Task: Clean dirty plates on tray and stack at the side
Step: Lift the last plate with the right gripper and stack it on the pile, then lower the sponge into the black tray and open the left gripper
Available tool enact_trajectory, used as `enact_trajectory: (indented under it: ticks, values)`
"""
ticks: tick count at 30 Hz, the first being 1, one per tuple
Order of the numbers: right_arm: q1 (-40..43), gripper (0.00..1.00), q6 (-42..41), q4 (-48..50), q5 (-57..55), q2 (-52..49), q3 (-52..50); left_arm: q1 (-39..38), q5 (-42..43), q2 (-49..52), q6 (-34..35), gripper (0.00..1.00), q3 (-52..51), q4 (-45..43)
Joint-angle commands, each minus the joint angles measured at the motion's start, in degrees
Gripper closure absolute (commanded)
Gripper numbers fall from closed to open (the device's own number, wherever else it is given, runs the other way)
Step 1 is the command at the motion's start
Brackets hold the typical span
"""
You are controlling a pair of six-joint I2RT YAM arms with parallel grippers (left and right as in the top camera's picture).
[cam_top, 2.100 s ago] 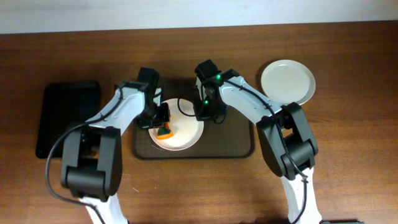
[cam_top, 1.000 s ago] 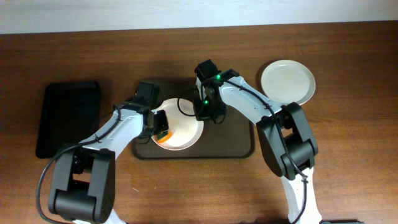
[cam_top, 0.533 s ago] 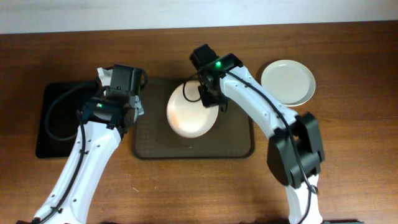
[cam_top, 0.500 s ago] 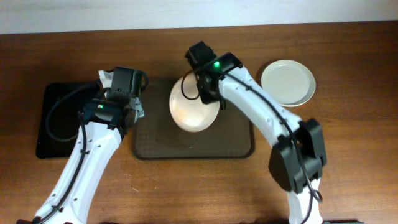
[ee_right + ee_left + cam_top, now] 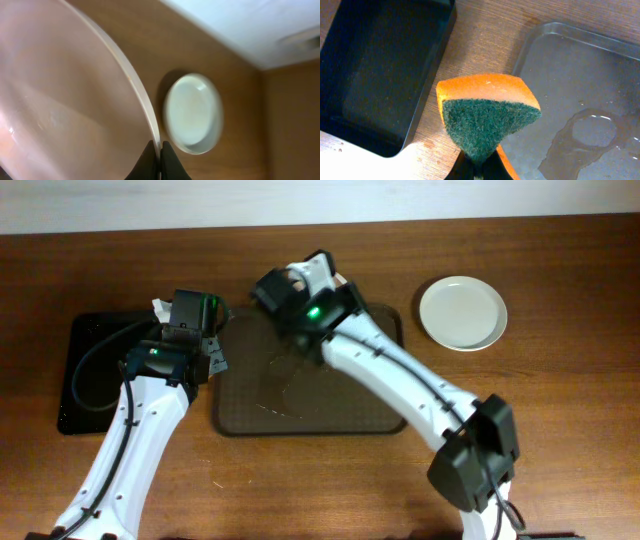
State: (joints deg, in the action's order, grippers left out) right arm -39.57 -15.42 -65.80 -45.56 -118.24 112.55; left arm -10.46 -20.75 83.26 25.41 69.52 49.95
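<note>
Black and narrow, the small tray (image 5: 108, 370) lies at the left of the table (image 5: 560, 440), with a strip of bare wood between its right rim and the big brown tray (image 5: 380, 405). Over that strip hangs the left gripper (image 5: 476, 170), clenched on an orange sponge (image 5: 487, 112) whose green scouring face is turned to the wrist camera. The brown tray's floor carries a shallow puddle (image 5: 592, 135) near its middle. Above the tray's far edge, the right gripper (image 5: 159, 162) is pinched on the rim of a pale plate (image 5: 65, 100), which it holds tilted and lifted off the tray. Right of the tray's far corner, just beside its rim, a second plate (image 5: 462, 312) sits flat on open wood. A pale wall (image 5: 320, 200) bounds the far side.
</note>
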Motion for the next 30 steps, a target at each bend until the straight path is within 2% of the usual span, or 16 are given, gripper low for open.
enact_trajectory:
  ticks: [1,4,5,9,13,14,15,16,17,19,20,22,25,27,29,30]
  values:
    - [13.55,0.96,-1.57,-0.04,39.01,0.57,0.61,0.26,0.44,0.28,0.48,1.0,-0.13,-0.15]
    - [29.53,0.96,2.75,-1.18,62.84,0.55,0.48,0.26,0.44,0.28,0.48,1.0,-0.13,-0.15]
    - [34.88,0.96,3.17,-2.05,65.35,0.55,0.22,0.24,0.44,0.28,0.48,1.0,-0.13,-0.15]
    - [49.55,0.96,3.15,-3.23,58.29,0.28,-4.48,0.24,0.44,0.28,0.48,1.0,-0.13,-0.15]
    - [56.35,0.96,2.95,7.82,56.89,-0.22,-13.44,0.26,0.39,0.28,0.48,1.0,-0.13,-0.22]
    - [56.52,0.95,2.95,9.44,56.87,-0.22,-14.47,0.24,0.37,0.28,0.48,1.0,-0.13,-0.22]
    - [56.52,0.83,2.95,11.19,56.87,-0.22,-15.21,0.26,0.39,0.28,0.46,1.0,-0.13,-0.17]
    - [56.52,0.83,2.95,11.67,56.87,-0.22,-15.21,0.26,0.39,0.28,0.46,1.0,-0.13,-0.17]
    - [56.46,0.68,2.91,12.33,56.96,-0.22,-15.21,0.26,0.37,0.28,0.46,1.0,-0.13,-0.17]
    - [56.41,0.67,2.91,11.39,58.51,-0.22,-15.21,0.26,0.0,0.28,0.44,1.0,-0.13,-0.2]
    - [56.41,0.57,2.95,9.81,63.54,-0.2,-15.21,0.26,0.0,0.28,0.46,1.0,-0.13,-0.24]
    - [55.3,0.54,3.02,8.79,69.02,-0.2,-15.21,1.05,0.02,0.28,0.46,1.0,-0.13,-0.66]
    - [50.49,0.53,3.17,8.33,69.13,-0.22,-15.21,3.85,0.0,0.28,0.15,1.0,-0.13,-0.85]
    - [46.18,0.44,3.19,7.43,69.11,-0.22,-15.21,7.13,0.02,0.28,-2.21,1.0,-0.13,-2.64]
    - [37.48,0.16,3.17,7.02,68.94,-0.22,-15.23,14.58,0.24,0.46,-2.75,1.0,-0.17,-5.46]
    - [34.75,0.08,3.17,7.32,68.94,-0.22,-15.23,17.55,0.5,0.98,-2.75,1.0,-0.17,-6.29]
